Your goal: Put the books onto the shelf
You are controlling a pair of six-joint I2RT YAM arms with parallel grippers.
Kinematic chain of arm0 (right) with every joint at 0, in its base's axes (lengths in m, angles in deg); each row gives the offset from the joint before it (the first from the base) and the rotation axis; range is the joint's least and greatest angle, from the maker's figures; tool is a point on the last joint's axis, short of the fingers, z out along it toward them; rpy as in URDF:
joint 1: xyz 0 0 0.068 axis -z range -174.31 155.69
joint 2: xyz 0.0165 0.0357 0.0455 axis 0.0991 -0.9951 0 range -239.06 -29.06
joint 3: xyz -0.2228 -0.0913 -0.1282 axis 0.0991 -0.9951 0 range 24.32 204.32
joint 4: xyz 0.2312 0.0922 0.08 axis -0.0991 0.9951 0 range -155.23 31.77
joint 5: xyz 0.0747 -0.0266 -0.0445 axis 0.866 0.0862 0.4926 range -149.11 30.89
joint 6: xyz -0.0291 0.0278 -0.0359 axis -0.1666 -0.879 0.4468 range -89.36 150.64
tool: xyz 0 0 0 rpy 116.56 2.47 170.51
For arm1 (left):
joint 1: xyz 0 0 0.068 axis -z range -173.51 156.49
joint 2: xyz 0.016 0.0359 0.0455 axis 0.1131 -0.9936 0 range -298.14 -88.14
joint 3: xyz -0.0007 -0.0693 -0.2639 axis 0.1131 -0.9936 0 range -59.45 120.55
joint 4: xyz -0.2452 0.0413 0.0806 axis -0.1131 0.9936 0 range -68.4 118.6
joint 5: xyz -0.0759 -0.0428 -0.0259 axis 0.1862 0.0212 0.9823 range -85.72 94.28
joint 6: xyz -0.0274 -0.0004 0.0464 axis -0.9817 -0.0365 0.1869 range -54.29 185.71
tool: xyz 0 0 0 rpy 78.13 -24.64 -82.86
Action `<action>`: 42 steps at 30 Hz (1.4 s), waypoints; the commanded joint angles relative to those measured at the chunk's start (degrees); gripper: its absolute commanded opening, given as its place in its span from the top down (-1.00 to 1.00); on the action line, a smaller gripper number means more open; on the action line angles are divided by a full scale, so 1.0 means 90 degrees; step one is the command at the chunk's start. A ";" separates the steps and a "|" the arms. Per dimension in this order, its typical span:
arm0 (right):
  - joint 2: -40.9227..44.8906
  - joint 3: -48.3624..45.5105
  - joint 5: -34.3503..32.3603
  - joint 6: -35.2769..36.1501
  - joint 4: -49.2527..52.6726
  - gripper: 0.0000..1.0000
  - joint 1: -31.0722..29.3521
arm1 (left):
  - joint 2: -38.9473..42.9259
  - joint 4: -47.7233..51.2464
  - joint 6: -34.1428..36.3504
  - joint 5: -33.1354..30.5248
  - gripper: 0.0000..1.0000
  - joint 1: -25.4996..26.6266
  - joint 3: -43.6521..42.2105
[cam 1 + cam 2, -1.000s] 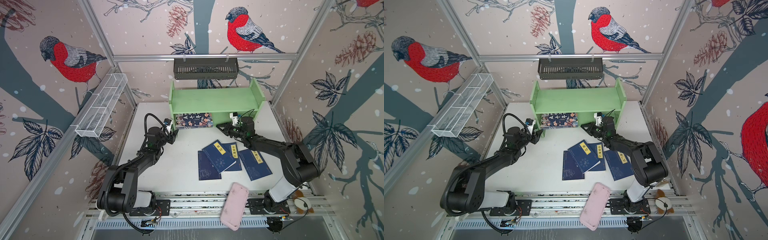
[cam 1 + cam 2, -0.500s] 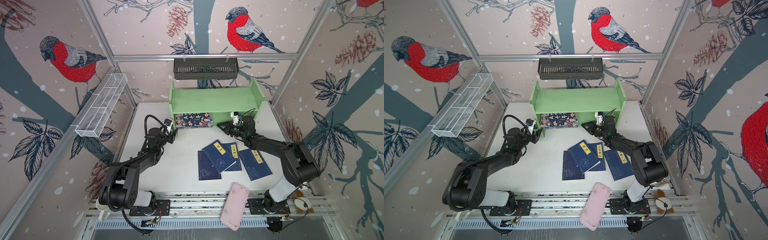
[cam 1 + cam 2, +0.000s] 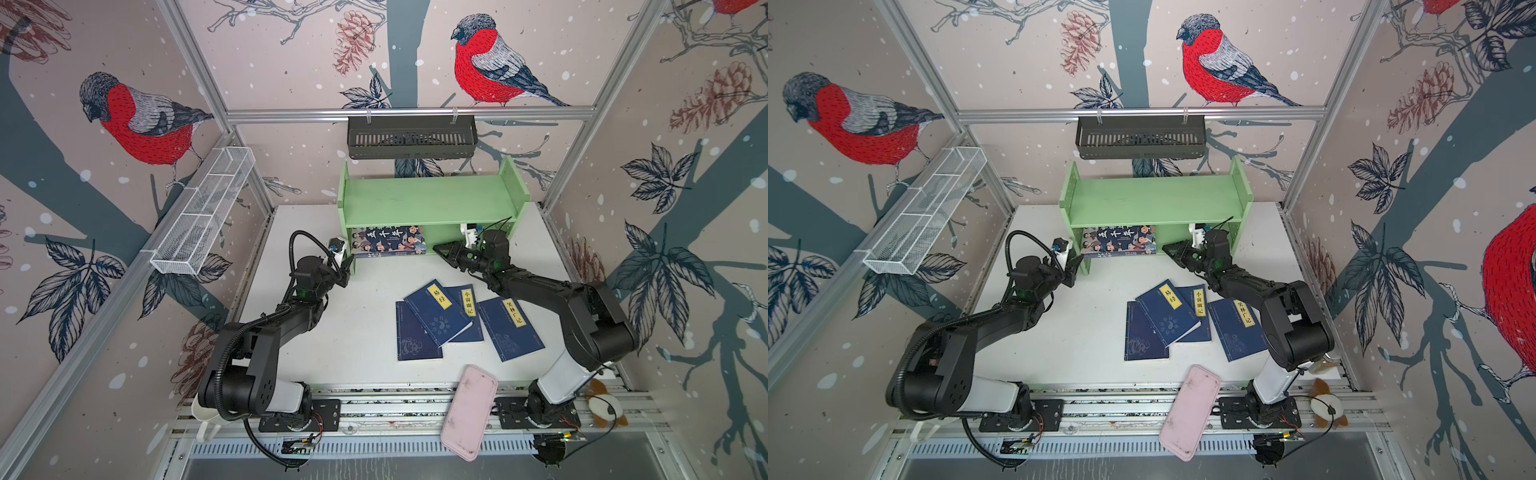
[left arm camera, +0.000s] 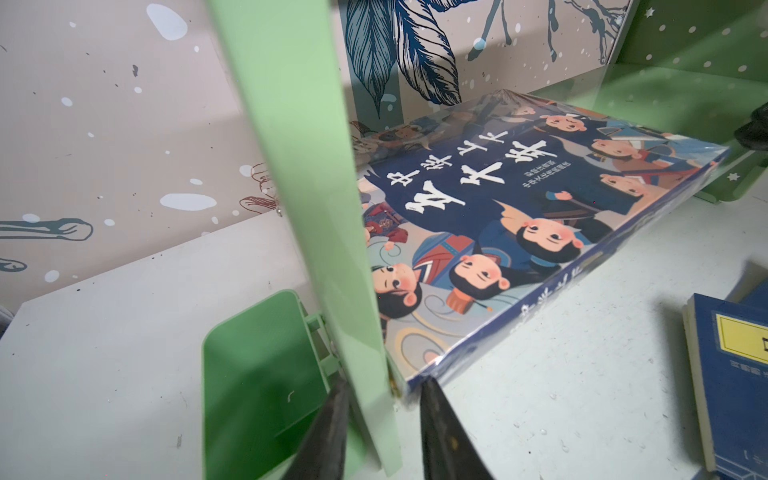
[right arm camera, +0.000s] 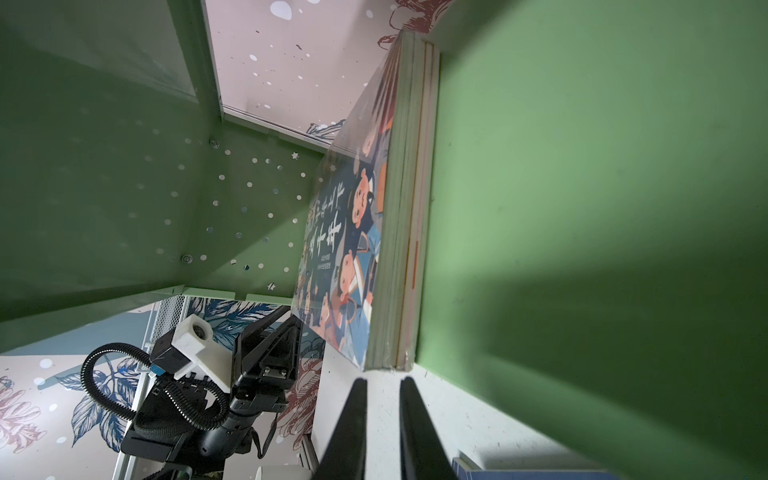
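Left gripper (image 3: 348, 266) narrowed astride shelf (image 3: 432, 199) panel, hold unclear; right gripper (image 3: 438, 248) clenched, empty, arm outstretched.

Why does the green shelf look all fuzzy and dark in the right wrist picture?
In the right wrist view the shelf sits very near the lens, so it blurs, and a broad shadow crosses it; in the left wrist view the cartoon book has soft glare on its clear wrap.
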 commanded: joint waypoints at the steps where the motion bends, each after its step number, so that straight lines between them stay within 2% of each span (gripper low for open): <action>1: -0.0029 0.0067 0.0063 0.0057 -0.0110 0.65 0.0007 | 0.0032 -0.0471 0.0061 -0.0116 0.45 -0.0015 -0.0018; 20: -0.0167 0.0202 0.0009 -0.0026 -0.0204 0.65 0.0019 | 0.0050 -0.0507 0.0081 -0.0168 0.59 -0.0016 -0.0080; 25: -0.0235 0.0240 -0.0052 -0.0068 -0.0227 0.65 0.0008 | 0.0157 -0.0461 0.0135 -0.0193 0.42 -0.0016 -0.0143; 36: -0.0379 0.0363 -0.0164 -0.0055 -0.0150 0.65 -0.0062 | 0.0642 -0.0258 0.0296 -0.0088 0.40 -0.0016 -0.0458; 42: -0.0546 0.0501 -0.0161 -0.0079 -0.0150 0.65 -0.0216 | 0.0488 -0.0410 0.0231 0.0074 0.28 -0.0016 -0.0410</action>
